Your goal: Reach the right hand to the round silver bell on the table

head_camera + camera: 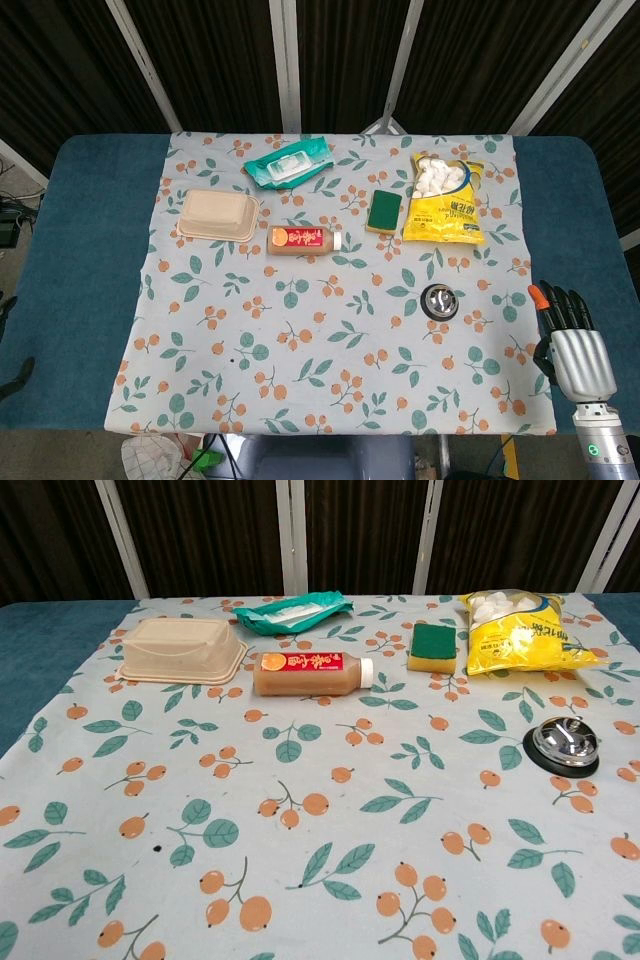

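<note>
Starting the reach, I judge, I have my right hand (572, 345) low at the table's (80, 250) near right edge, fingers (560, 303) extended, slightly apart and empty, pointing far, so next I must carry it left and forward to the round silver bell (440, 301) resting on the floral cloth (300, 380).

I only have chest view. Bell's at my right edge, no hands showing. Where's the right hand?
Observer: Head view shows the right hand at the table's right edge, on the blue cover, off the floral cloth.
Operator: Touching the bell?
Observer: No. The bell sits apart, further left, with cloth between them.
Operator: Holding anything?
Observer: Nothing; fingers extended, pointing away from the robot.
Operator: Left hand?
Observer: Partly in head view, at the left edge.
</note>
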{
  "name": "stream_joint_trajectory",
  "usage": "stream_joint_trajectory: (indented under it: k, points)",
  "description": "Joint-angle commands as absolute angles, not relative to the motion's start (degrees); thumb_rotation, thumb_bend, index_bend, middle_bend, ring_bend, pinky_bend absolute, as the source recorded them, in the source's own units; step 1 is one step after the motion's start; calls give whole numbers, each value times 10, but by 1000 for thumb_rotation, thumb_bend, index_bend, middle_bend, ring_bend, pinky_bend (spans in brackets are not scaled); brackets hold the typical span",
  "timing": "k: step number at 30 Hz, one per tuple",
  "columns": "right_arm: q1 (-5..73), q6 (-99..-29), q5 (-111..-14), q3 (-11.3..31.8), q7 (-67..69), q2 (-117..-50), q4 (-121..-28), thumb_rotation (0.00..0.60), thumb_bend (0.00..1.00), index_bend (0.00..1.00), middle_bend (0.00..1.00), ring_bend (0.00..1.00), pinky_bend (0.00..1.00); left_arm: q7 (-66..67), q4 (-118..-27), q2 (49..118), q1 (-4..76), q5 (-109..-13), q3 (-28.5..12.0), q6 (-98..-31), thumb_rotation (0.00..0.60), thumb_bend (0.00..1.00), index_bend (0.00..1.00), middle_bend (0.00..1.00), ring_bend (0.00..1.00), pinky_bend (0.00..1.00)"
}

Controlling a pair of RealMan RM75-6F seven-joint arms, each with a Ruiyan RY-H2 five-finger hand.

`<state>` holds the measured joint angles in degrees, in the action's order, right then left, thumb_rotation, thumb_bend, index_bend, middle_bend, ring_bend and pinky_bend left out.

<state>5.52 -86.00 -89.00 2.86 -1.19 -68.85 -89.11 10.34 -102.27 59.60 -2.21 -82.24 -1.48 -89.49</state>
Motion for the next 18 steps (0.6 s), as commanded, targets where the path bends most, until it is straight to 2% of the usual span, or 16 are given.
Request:
stream_joint_trajectory:
  k: [1, 18]
  points:
    - [55, -861, -891, 28, -12, -689, -891, 600, 1000, 23, 0, 0, 0, 104, -1024, 596, -22, -823, -14, -895, 600, 467, 36, 0, 0, 73]
    - [54, -855, -895, 23, -7, -688, -891, 600, 1000, 23, 0, 0, 0, 106, -1024, 597, -24, -830, -14, -902, 600, 467, 35, 0, 0, 73]
